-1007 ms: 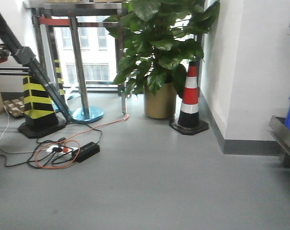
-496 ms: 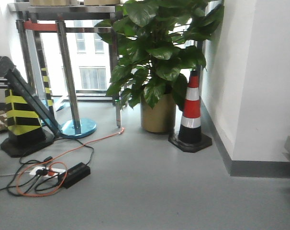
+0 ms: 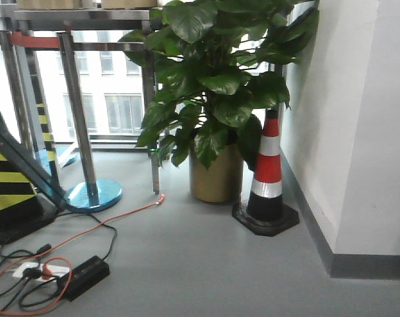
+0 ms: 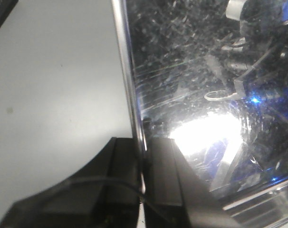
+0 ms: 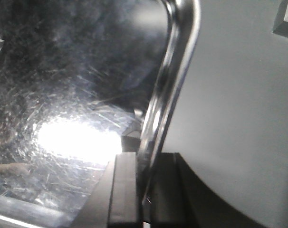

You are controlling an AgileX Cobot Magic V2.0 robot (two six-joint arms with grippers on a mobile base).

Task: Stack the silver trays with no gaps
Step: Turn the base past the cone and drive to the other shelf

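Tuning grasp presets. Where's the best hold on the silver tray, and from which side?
Grip the thin flat rim, coming in from outside the edge with one finger on each face. The silver tray looks too wide and shallow to span, but the rim fits between the fingers. Both the left gripper and right gripper pinch a rim this way.

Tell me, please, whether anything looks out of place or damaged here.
A power strip, black adapter and looped cables sprawl loose across the floor at lower left, a possible trip hazard. The silver tray is heavily scratched.
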